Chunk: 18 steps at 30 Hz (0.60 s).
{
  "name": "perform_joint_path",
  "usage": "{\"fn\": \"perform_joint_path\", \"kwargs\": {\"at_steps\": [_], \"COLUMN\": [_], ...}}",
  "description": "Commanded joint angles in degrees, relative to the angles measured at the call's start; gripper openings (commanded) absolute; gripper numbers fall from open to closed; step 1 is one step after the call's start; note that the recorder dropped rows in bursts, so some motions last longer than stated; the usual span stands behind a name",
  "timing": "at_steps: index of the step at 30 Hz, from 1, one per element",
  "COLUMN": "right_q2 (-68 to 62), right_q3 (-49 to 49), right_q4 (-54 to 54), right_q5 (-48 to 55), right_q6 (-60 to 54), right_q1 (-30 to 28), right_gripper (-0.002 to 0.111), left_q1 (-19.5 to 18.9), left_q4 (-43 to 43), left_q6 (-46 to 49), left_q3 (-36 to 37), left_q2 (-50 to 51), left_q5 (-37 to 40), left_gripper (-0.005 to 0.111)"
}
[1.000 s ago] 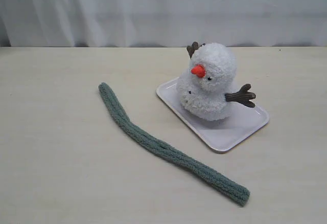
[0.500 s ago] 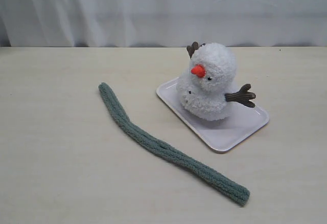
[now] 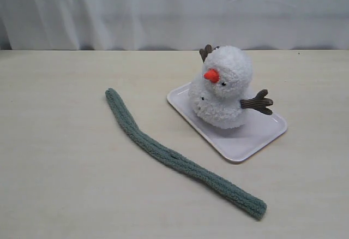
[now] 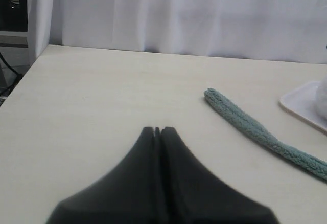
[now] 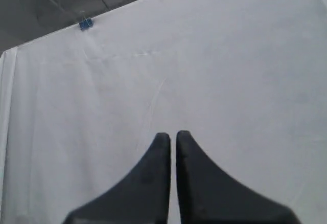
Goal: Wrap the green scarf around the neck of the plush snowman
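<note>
- The left gripper [image 4: 157,130] is nearest. Its dark tapered fingers are pressed together on nothing, and it hangs above the pale beige table [image 4: 92,96] without touching anything.
- The right gripper [image 5: 172,134] is also closed and empty. It is aimed at the white fabric curtain [image 5: 230,55], so its camera sees none of the work area.
- On the table lies the long, narrow, dull grey-green ribbed knitted scarf [image 3: 163,154], flat and slightly kinked. It runs diagonally from its near end on the right to its far end on the left.
- Just beyond the scarf, and not touching it, is a pale glossy rectangular tray [image 3: 256,138].
- The small fluffy white plush snowman [image 3: 221,105] sits on the tray, leaning a little, with its orange nose turned toward the scarf's side.
- Its neck [image 3: 217,93] is bare, so wrapping has not begun.
- The limp scarf would likely sag or slip if it is pinched at one end only.
- A dragged scarf could catch on the tray rim and shift the tray.
- The snowman looks light and unanchored, so a tug at the neck could topple it or pull it off the tray.
- The brown twig arms [image 3: 257,102] stick out and may snag the loop.
</note>
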State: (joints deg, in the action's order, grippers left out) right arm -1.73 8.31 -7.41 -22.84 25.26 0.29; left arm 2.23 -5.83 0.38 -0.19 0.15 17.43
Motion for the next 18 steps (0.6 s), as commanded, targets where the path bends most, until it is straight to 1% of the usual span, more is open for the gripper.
{"fn": "perform_joint_path", "kwargs": {"at_steps": [1, 2, 5, 7, 10, 13, 16, 18], "right_q2": [-10.17, -15.08, -22.84, -29.04, -37.43, -45.07, -52.2, -56.99], "right_q3": [11.9, 15.39, 21.85, 26.33, 31.99, 36.45, 39.58, 40.62], "right_q4": [-13.11, -15.84, -15.97, -14.39, -11.57, -7.57, -2.84, -2.49], "right_q5": [17.7, 22.28, 33.76, 43.19, 51.93, 56.43, 57.25, 55.89], "right_q6": [10.32, 11.37, 9.22, 4.1, -1.8, -7.56, -16.49, -18.23], "right_q1": [-0.17, 0.24, 3.64, 7.35, 12.93, 18.68, 25.99, 30.57], "right_gripper": [0.013, 0.025, 0.041, 0.049, 0.052, 0.051, 0.051, 0.051], "left_q1": [0.44, 0.44, 0.44, 0.44, 0.44, 0.44, 0.44, 0.44], "left_q4": [-0.28, -0.28, -0.28, -0.28, -0.28, -0.28, -0.28, -0.28], "left_q6": [-0.38, -0.38, -0.38, -0.38, -0.38, -0.38, -0.38, -0.38], "left_q3": [0.19, 0.19, 0.19, 0.19, 0.19, 0.19, 0.19, 0.19], "left_q2": [-0.15, -0.15, -0.15, -0.15, -0.15, -0.15, -0.15, -0.15], "left_q5": [-0.2, -0.2, -0.2, -0.2, -0.2, -0.2, -0.2, -0.2], "left_gripper": [0.0, 0.0, 0.0, 0.0, 0.0, 0.0, 0.0, 0.0]}}
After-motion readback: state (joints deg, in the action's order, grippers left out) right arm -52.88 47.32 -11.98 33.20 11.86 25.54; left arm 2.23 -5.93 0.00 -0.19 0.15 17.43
